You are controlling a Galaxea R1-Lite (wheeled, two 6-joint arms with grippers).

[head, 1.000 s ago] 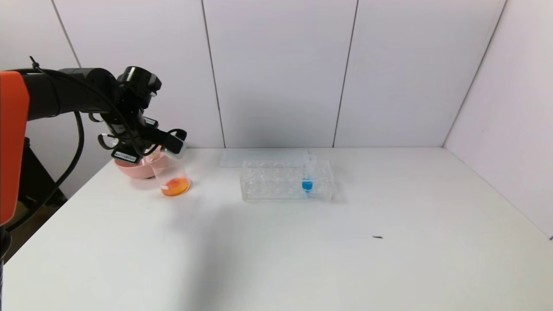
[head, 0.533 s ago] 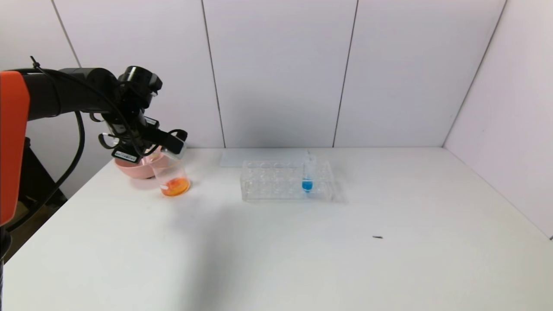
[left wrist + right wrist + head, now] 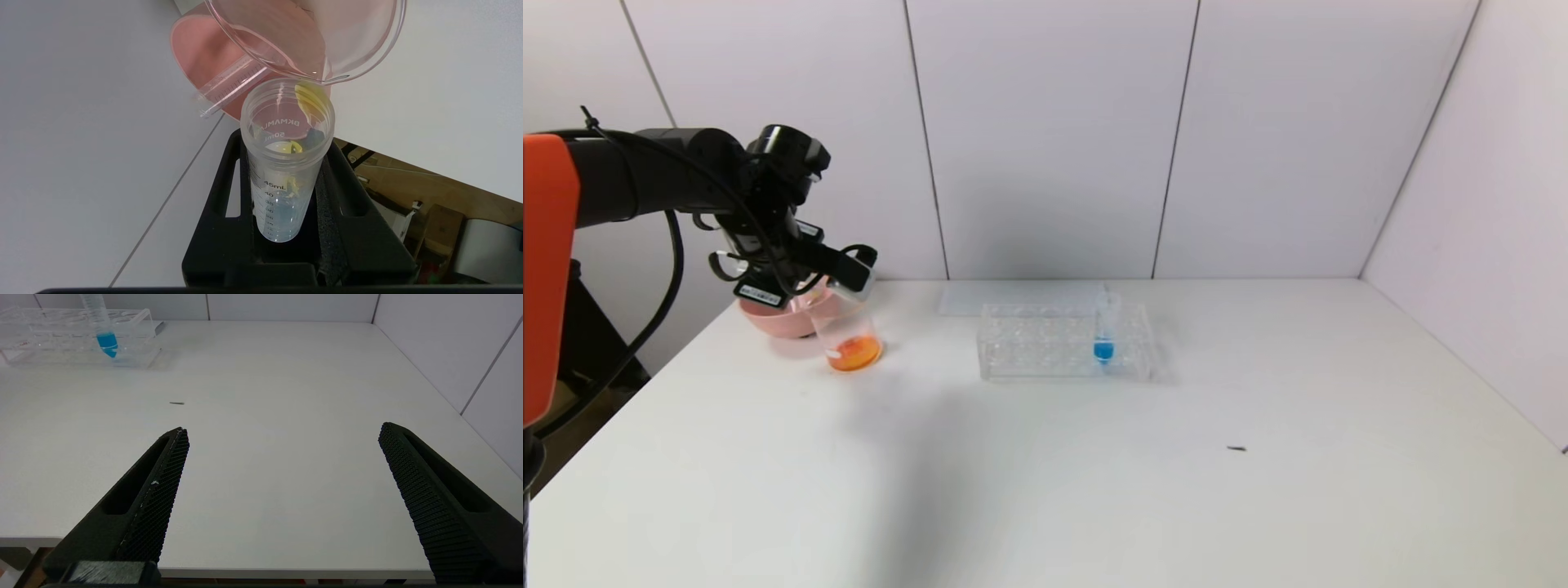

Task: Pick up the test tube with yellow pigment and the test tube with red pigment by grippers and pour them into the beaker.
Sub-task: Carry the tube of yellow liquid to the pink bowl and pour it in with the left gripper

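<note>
pale wall panels back a white table (image 3: 1045, 457). at its far left the left claw (image 3: 286, 228) is clamped tight on the test tube with yellow pigment (image 3: 286, 163), tipped so the tube's mouth meets the lip of the beaker (image 3: 849, 335). the tube looks almost drained: only a yellow smear shows at its rim and a little residue inside. orange liquid sits in the bottom of the beaker, so the red seems to be in already. a second clear tube, lying in the pink bowl (image 3: 772, 318) just behind the beaker, looks empty; it is probably the red one, though i cannot tell for sure. near the middle of the table the clear rack (image 3: 1066, 343) holds only the blue tube (image 3: 1103, 335). the right claw (image 3: 282, 498) hangs spread wide and empty over the near right part of the table.

risks from here, as i judge them: the tube's mouth rests right at the beaker's lip, so a push sideways or downward could tip the light beaker and spill the mix. lifting away while the tube is tilted could let the last drops fall on the table. swinging back carelessly could knock the bowl, which stands just beside the beaker.
</note>
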